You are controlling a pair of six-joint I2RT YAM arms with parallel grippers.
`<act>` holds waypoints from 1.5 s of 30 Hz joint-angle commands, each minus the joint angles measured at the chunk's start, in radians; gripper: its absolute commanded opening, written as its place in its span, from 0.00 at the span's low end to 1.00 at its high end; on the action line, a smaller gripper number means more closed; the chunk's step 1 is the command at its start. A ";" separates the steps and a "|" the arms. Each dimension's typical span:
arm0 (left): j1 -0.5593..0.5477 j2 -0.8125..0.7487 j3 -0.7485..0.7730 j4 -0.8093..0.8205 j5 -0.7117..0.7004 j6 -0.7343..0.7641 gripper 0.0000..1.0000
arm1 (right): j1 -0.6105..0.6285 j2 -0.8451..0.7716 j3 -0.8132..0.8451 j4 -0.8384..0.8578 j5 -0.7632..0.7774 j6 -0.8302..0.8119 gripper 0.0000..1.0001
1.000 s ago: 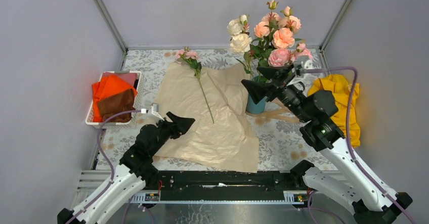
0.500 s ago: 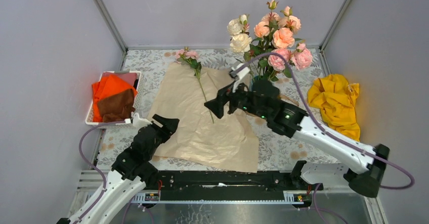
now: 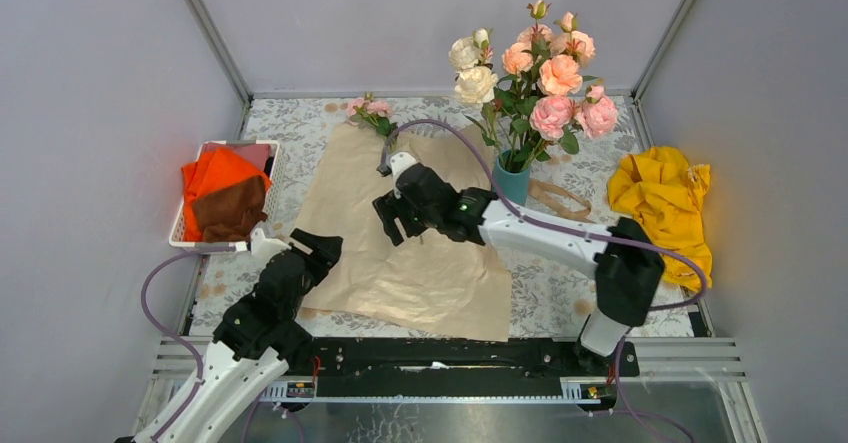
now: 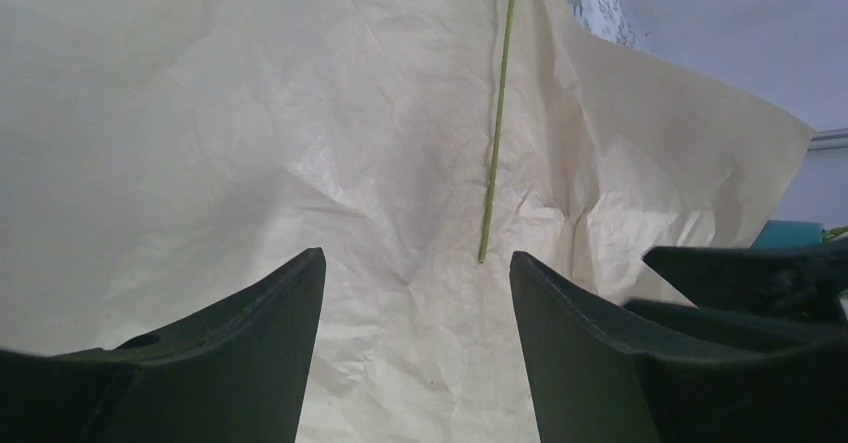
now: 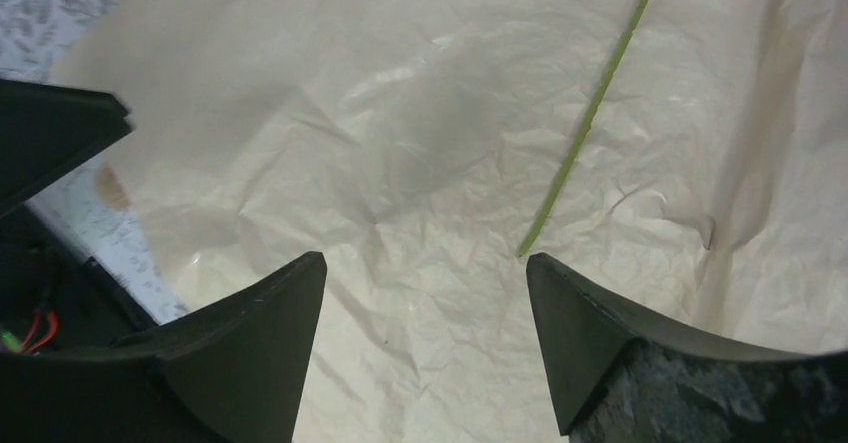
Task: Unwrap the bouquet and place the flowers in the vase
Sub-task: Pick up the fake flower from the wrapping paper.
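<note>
Right, near to far as I see it from the console.
Left hand [image 3: 325, 246]: fingers apart, nothing between them; over the near left edge of the paper.
Paper [image 3: 420, 273]: peach-tan, crinkled, opened flat on the bench [image 3: 560, 288].
Right hand [image 3: 390, 220]: fingers apart, empty; over the middle of the paper, its tips just beside the cut end of a stem.
Basket [image 3: 178, 231]: white, at the left, holding orange and brown cloths.
Yellow cloth [image 3: 665, 198]: bunched at the right.
Ribbon [image 3: 562, 199]: tan loop just right of the vase.
Vase [image 3: 510, 184]: teal, upright, at the paper's far right corner.
Flowers [image 3: 545, 68]: pink, peach and cream roses standing in the vase.
Lone rose [image 3: 373, 110]: lying on the paper, stem pointing toward me, pink bloom at the paper's far edge.
</note>
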 commanded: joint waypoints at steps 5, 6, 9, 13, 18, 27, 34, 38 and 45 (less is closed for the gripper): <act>-0.002 -0.043 0.015 -0.079 -0.056 -0.025 0.75 | -0.046 0.291 0.332 -0.234 0.048 0.054 0.65; -0.002 -0.052 0.014 -0.083 -0.054 -0.027 0.75 | -0.065 0.325 0.361 -0.244 0.026 0.064 0.62; -0.002 -0.076 0.014 -0.096 -0.055 -0.024 0.75 | -0.124 0.416 0.428 -0.257 -0.032 0.085 0.56; -0.001 -0.088 0.011 -0.103 -0.053 -0.025 0.75 | -0.162 0.495 0.506 -0.288 -0.035 0.071 0.56; -0.001 -0.072 -0.011 -0.069 -0.031 -0.023 0.75 | -0.182 0.566 0.552 -0.312 -0.032 0.057 0.56; -0.002 -0.025 -0.026 -0.011 0.006 -0.009 0.75 | -0.191 0.614 0.525 -0.287 -0.051 0.057 0.48; -0.002 -0.034 -0.026 -0.012 0.011 -0.007 0.75 | -0.192 0.632 0.503 -0.275 -0.042 0.057 0.40; -0.001 -0.032 -0.026 -0.010 0.016 -0.007 0.75 | -0.192 0.636 0.492 -0.268 -0.033 0.057 0.32; -0.002 -0.026 -0.032 0.005 0.029 -0.003 0.75 | -0.194 0.642 0.480 -0.265 -0.021 0.059 0.12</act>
